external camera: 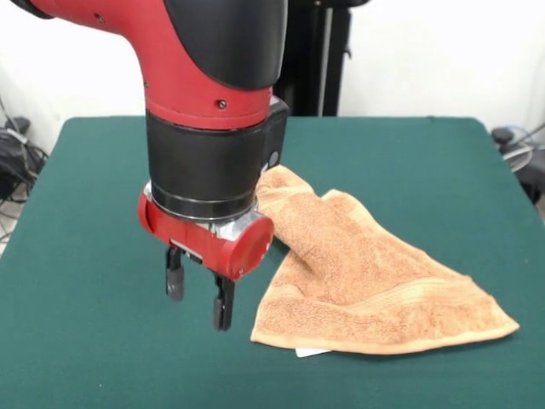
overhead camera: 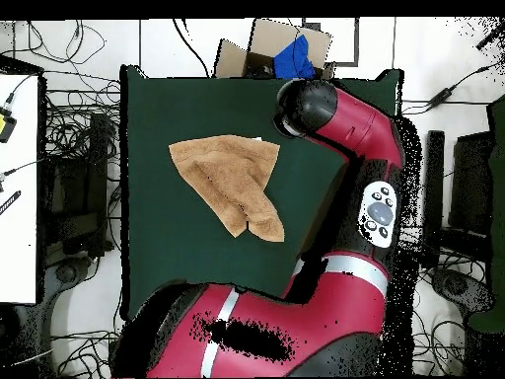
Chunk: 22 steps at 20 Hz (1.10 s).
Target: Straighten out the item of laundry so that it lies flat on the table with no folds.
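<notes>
Fingers (external camera: 198, 294) hang apart with nothing between them, tips well above the bare table (external camera: 85, 341). The towel (external camera: 358, 273) lies below them, toward the front view's right, folded over itself into a rough triangle, its near corner closest to the tips. Risks: closing here likely catches only air; a pinch on the folded edge could take both layers and drag the fold along instead of opening it.
</notes>
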Each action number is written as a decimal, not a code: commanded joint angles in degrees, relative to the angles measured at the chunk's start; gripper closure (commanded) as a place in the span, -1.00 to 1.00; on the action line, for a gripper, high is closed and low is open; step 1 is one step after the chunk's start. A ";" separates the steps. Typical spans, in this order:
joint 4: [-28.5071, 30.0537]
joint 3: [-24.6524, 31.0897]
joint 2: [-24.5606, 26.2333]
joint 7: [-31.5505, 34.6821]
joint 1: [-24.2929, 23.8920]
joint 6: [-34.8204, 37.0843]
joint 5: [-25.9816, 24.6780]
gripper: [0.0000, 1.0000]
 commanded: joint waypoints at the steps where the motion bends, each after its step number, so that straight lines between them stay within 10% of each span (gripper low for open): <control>1: 15.62 4.92 -1.72 11.06 0.35 -4.80 0.72 -1.00; 22: 27.40 6.17 -6.12 12.62 1.80 -10.76 2.57 -1.00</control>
